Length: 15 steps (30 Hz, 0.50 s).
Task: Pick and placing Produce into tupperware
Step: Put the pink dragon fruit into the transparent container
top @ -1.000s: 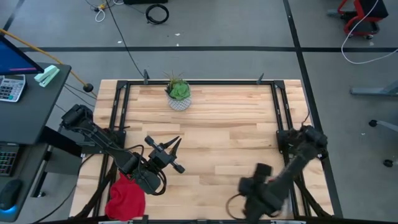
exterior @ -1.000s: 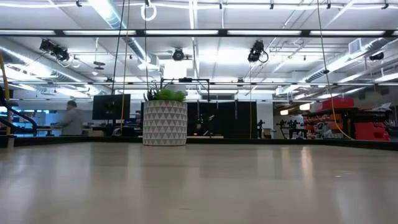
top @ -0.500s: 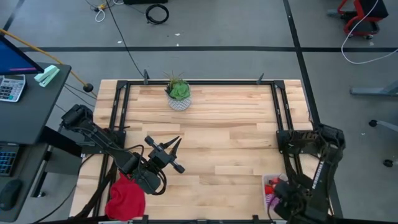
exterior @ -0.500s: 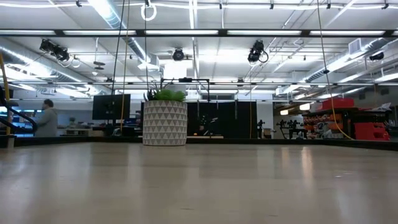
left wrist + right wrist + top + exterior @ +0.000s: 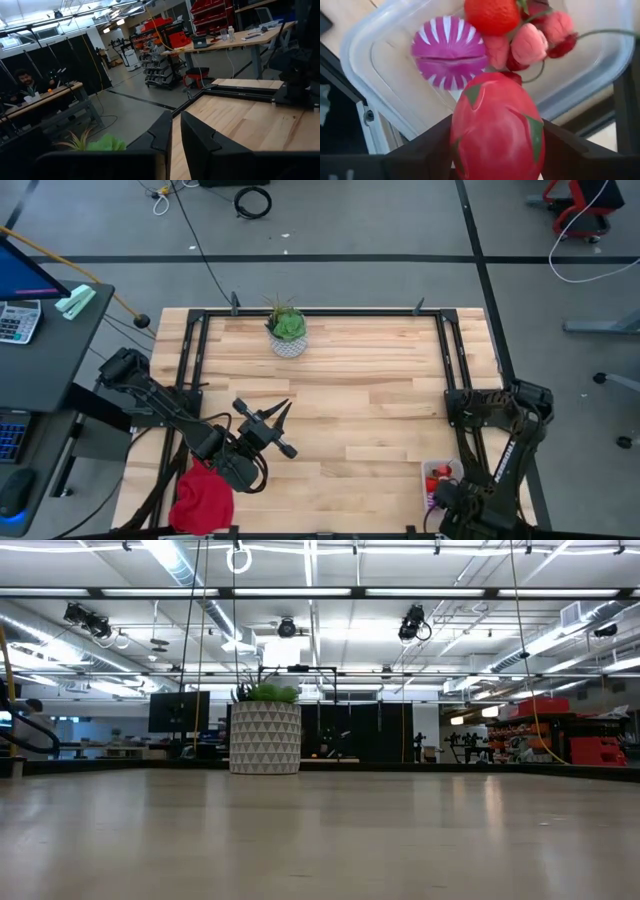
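My right gripper is at the table's near right corner, shut on the large red-pink oval piece with green flecks. It is held just over the clear plastic tub, which stands on the table. In the tub lie the purple ribbed ball and several red and pink berries on thin stems. My left gripper hovers over the table's near left part, shut and empty; its fingers also show in the left wrist view. My right gripper pinches the oval piece by its two opposite sides between its two fingers. The fingers come from above, pointing down into the tub. Whether the piece rests on the tub's contents or hangs clear cannot be told.
A green plant in a white patterned pot stands at the table's far middle and shows in the low view. A red cloth lies at the near left corner under my left arm. Black frame rails run along the table's sides.
My right gripper has swung from the table's near middle toward the right edge and now stands over the tub at the near right corner. In the last half second it has hardly moved.
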Tool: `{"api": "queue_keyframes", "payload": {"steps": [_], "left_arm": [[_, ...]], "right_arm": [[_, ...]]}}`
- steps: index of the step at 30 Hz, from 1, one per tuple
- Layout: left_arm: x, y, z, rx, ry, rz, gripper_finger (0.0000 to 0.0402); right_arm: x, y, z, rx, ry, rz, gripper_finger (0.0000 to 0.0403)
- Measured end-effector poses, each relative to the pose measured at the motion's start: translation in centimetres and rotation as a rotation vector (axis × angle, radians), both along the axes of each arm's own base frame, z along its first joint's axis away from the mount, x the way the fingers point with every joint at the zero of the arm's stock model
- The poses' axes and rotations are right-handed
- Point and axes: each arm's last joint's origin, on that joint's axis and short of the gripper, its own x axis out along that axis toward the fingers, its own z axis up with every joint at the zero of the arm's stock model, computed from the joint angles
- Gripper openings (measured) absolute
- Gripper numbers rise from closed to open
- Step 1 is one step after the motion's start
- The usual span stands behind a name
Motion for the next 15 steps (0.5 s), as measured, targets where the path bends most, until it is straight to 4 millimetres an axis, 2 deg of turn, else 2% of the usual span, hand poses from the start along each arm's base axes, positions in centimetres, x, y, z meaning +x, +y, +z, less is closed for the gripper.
{"api": "queue_keyframes", "payload": {"steps": [8,15], "left_arm": [[0.0,0.0,0.0,0.002,0.002,0.0,0.005],[0.0,0.0,0.0,0.003,0.004,0.0,0.0042]], "right_arm": [[1.2,-0.2,-0.5,0.114,0.115,0.031,0.027],[2.4,-1.2,-0.1,0.127,0.149,0.082,0.0296]]}}
